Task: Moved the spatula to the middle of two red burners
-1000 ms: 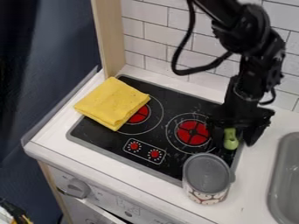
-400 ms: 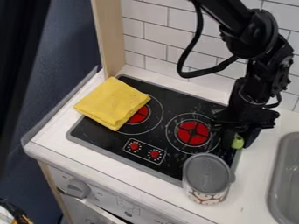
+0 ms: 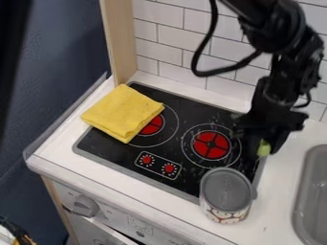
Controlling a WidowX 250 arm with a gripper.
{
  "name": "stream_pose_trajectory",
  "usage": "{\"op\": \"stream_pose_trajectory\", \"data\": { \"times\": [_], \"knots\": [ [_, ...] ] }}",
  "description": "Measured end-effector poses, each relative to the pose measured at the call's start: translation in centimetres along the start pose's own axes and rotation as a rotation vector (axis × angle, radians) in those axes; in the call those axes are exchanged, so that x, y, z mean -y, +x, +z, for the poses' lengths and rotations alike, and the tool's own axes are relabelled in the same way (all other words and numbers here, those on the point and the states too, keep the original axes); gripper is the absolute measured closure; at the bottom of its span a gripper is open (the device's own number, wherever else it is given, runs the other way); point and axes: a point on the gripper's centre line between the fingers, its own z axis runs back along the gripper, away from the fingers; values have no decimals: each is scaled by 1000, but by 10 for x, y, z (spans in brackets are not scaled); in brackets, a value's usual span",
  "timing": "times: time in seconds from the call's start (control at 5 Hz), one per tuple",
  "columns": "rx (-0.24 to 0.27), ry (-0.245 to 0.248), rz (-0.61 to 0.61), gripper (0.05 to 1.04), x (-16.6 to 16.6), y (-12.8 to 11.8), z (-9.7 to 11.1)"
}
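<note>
My gripper (image 3: 263,146) is at the right edge of the black stovetop, to the right of the nearer red burner (image 3: 211,145). It is shut on the green spatula (image 3: 264,148); a short green part shows between the fingers, and the rest is hidden by the gripper or too dark to make out. The other red burner (image 3: 152,125) lies to the left, partly covered by a folded yellow cloth (image 3: 121,112).
A patterned can with a grey lid (image 3: 226,189) stands at the stovetop's front right corner, just in front of the gripper. At the right is a grey sink (image 3: 309,186). A tiled wall (image 3: 167,38) rises behind the counter.
The gripper has moved to the right, its fingers closer together than a second ago. The green part has shifted right and slightly up with it. Cloth and can have stayed put.
</note>
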Motion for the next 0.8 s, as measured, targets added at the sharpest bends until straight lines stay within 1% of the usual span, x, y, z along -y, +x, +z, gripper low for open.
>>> {"op": "stream_pose_trajectory", "data": {
  "times": [0.2,0.4,0.6,0.8],
  "knots": [
    [74,-29,114,659,-21,5,39],
    [130,-33,277,659,-62,6,52],
    [134,-2,419,659,-100,1,41],
    [152,43,492,659,-120,-6,29]
  ]
}}
